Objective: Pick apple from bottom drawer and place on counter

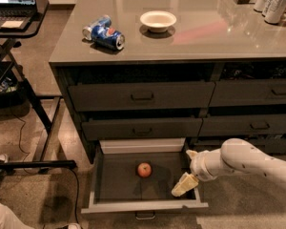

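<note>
The small red apple lies on the dark floor of the open bottom drawer, near its middle. My gripper hangs over the drawer's right part, to the right of the apple and a little nearer the front rim, apart from it. The white arm reaches in from the right. The glossy grey-brown counter spans the top of the cabinet.
On the counter lie two blue soda cans at the left, a white bowl in the middle, and several cans at the back right. Two shut drawers sit above the open one. A black laptop desk stands at the left.
</note>
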Tool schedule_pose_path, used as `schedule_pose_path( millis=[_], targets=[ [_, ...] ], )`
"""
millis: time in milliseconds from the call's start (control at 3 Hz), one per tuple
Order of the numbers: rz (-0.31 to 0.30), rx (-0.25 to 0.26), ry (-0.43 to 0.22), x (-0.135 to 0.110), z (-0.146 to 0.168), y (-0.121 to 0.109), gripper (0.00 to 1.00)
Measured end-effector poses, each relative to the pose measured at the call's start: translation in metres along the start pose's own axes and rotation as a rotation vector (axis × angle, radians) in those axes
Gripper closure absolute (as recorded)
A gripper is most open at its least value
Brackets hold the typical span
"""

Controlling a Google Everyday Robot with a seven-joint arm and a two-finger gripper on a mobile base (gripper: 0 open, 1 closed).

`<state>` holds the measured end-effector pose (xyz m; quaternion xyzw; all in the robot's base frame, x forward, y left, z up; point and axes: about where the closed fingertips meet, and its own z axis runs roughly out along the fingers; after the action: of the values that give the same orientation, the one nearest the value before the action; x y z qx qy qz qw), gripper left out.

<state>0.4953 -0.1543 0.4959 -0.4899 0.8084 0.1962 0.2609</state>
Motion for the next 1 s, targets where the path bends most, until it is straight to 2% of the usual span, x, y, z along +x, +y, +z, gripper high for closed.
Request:
schedule_pose_path(
  millis=[333,667,1000],
  targets=[
    [0.0,0.0,0.0,0.0,0.0,0.0,0.0],
    [-0.019,-0.018,-0.037,0.002,0.037,-0.007,0.0],
    [-0.073,-0.013,-0.152,-0.005,0.099,-0.031,0.0]
  ],
)
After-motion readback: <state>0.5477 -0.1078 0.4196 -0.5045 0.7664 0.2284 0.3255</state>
